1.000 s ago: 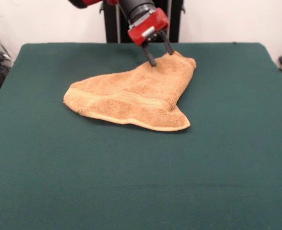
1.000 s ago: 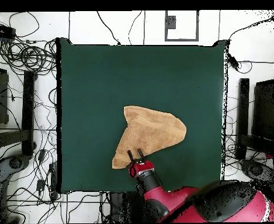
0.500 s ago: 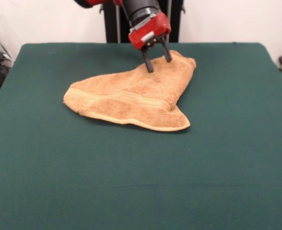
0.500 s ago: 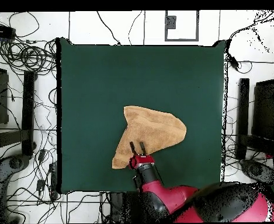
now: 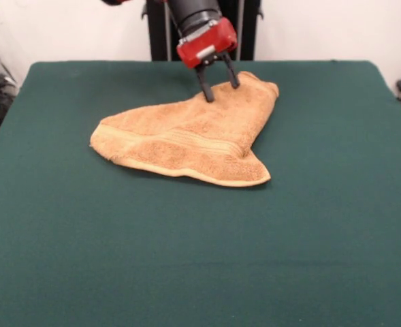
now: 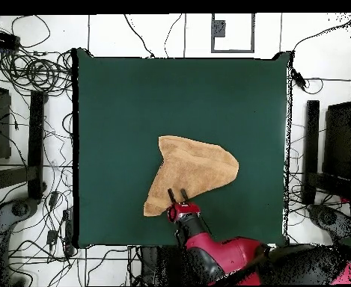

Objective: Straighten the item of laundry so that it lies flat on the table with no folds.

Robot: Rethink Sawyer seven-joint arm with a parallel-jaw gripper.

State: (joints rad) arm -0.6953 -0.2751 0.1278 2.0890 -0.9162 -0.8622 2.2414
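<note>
Reaching down at a tilt, the gripper (image 5: 218,83) hangs with its fingers apart and empty over the far folded end of the towel (image 5: 186,133), which lies crumpled mid-tabletop (image 5: 200,259), toward the robot's side.

Bare green table (image 5: 186,259) surrounds the folded towel (image 5: 186,133) on every side, wide toward the camera in the front view. Only the gripper (image 5: 218,83) stands over the towel's far corner.
</note>
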